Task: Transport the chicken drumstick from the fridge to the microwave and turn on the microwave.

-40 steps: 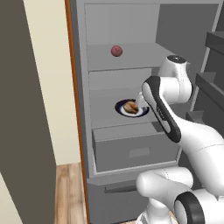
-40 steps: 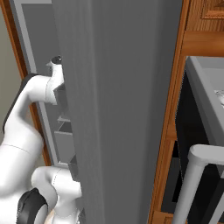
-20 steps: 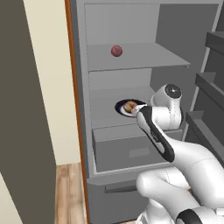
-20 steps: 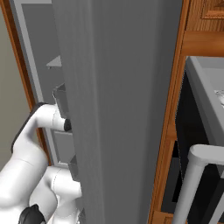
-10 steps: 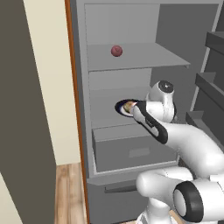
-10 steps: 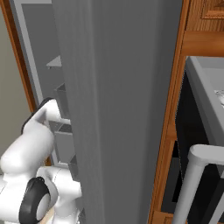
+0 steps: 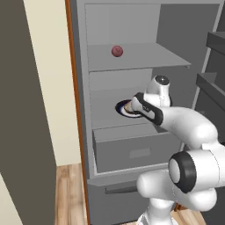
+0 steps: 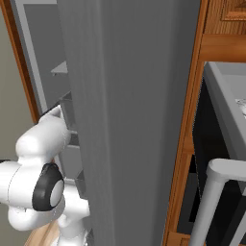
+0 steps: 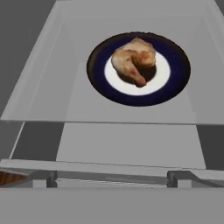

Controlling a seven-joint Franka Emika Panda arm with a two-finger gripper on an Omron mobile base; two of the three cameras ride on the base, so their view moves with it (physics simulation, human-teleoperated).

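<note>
I see the chicken drumstick [image 9: 133, 61] lying on a dark-rimmed plate [image 9: 179, 83] with a white centre, on the fridge [image 7: 132, 61] middle shelf [image 9: 127, 140], straight ahead of my pincer [image 9: 113, 178] and a little beyond it. The pincer stands wide open, empty, its two tips just short of the shelf's front edge. To do this reach well, I judge I should bring the jaws forward and down so they straddle the meat's thick part, clear of the plate rim, then close gently so the plate does not slide. Above the pincer, on the upper shelf, sits a small reddish ball [image 7: 117, 51]. I can read no brand, label or writing anywhere.
</note>
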